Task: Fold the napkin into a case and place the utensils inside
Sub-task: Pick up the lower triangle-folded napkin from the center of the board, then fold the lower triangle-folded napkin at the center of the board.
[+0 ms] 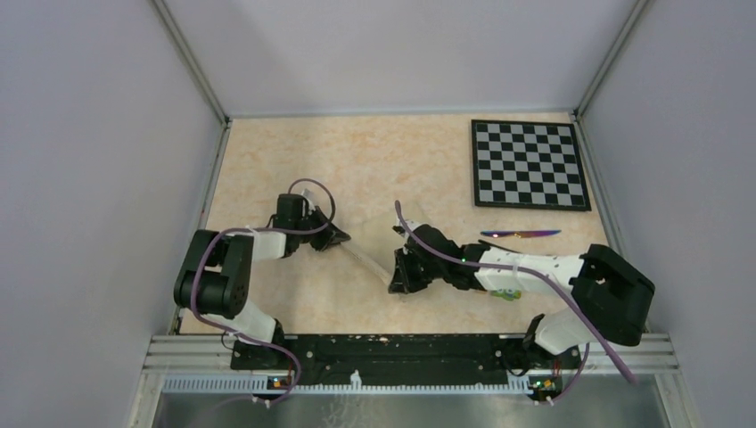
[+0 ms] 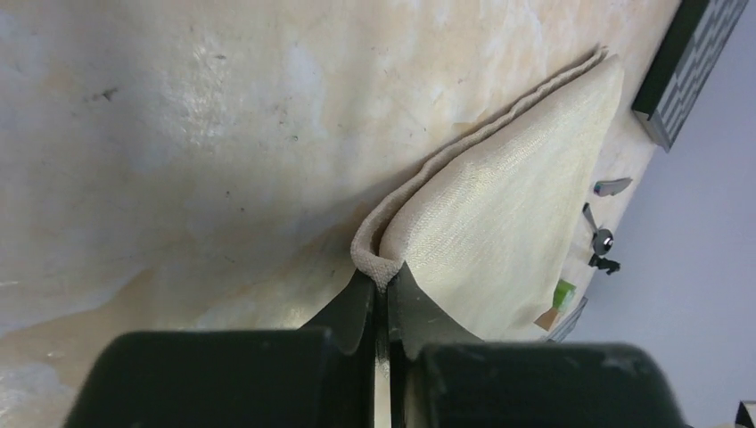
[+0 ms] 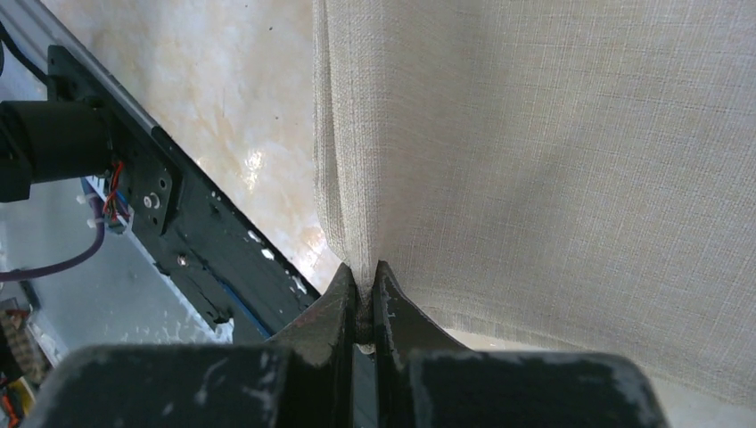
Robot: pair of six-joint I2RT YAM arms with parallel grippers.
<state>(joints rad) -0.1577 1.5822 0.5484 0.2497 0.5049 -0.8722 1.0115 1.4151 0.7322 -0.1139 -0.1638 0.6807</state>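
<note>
The table (image 1: pixel 357 160) is viewed from high behind. The napkin (image 2: pixel 508 205) is shared, close-up, by wrist cameras faced toward 3 and 9 o'clock.

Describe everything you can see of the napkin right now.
The napkin is a beige-cream woven cloth, thin and soft-looking, folded into stacked layers whose edges line up along one side. It stretches between the two arms above the speckled table. The left gripper pinches one folded corner, and the right gripper pinches another edge. Whether its middle rests on the table is unclear.
</note>
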